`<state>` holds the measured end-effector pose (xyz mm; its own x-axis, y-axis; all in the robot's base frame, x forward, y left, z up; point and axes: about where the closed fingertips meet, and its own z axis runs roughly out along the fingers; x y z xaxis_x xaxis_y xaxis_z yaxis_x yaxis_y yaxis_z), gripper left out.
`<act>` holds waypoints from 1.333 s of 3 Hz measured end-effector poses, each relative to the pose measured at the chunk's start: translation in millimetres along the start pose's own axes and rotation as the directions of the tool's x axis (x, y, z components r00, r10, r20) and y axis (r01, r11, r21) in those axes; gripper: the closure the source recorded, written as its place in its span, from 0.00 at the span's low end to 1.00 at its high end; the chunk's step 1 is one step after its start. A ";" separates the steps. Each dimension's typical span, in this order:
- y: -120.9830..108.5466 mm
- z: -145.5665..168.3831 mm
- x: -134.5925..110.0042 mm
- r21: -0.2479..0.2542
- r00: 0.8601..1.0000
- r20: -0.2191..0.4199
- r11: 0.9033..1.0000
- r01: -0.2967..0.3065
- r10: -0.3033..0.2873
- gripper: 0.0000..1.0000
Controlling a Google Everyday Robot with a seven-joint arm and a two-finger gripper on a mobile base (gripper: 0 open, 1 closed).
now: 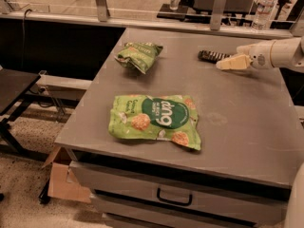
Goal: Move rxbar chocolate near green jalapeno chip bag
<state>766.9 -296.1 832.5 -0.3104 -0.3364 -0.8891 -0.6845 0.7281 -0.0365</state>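
The rxbar chocolate (pixel 212 56) is a small dark flat bar lying near the far right of the grey table (pixel 237 127). The green jalapeno chip bag (pixel 137 55) is a wrinkly green bag at the far left of the table top. My gripper (pixel 224 64) comes in from the right on a white arm. Its pale tip sits around the bar's right end. The bar lies on the table, well to the right of the chip bag.
A larger flat bright-green bag (pixel 156 120) with a round dark-green logo lies near the table's front. Drawers with a handle (pixel 174 198) are below the front edge. A cardboard box (pixel 66 179) sits on the floor at left. Water bottles (pixel 263 6) stand behind the table.
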 end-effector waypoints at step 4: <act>74.9 20.8 -11.4 -0.240 1.000 0.002 0.971 0.008 -0.008 1.00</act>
<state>732.9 -225.3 830.4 -0.3038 -0.3411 -0.8896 -0.8255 0.5604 0.0670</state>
